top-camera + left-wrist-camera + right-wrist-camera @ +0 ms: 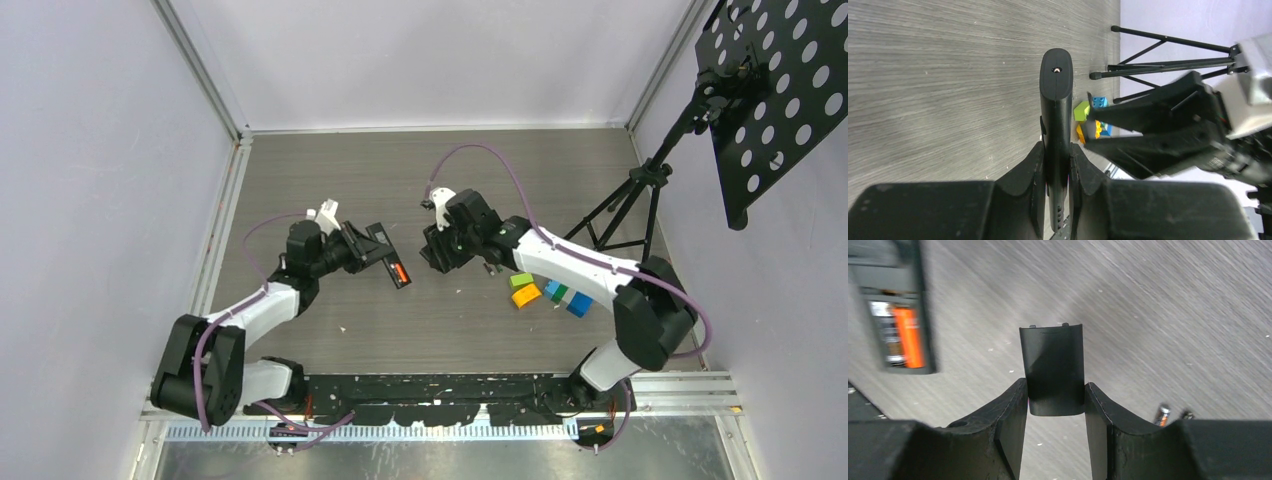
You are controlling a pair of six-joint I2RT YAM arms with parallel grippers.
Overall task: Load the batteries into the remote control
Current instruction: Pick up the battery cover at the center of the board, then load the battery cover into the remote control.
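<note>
Left gripper [1056, 150] is clamped on the remote control [1056, 95], which I hold bay-up over the surface [948, 75]. My right gripper [1055, 390] pinches the battery cover [1053, 365]. Orange battery [909, 337] sits in the remote's open bay, left; two loose batteries [1162, 415] lie beside my right gripper.

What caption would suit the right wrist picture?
Right end effector grips the battery cover; beyond, the open remote shows an orange battery.
</note>
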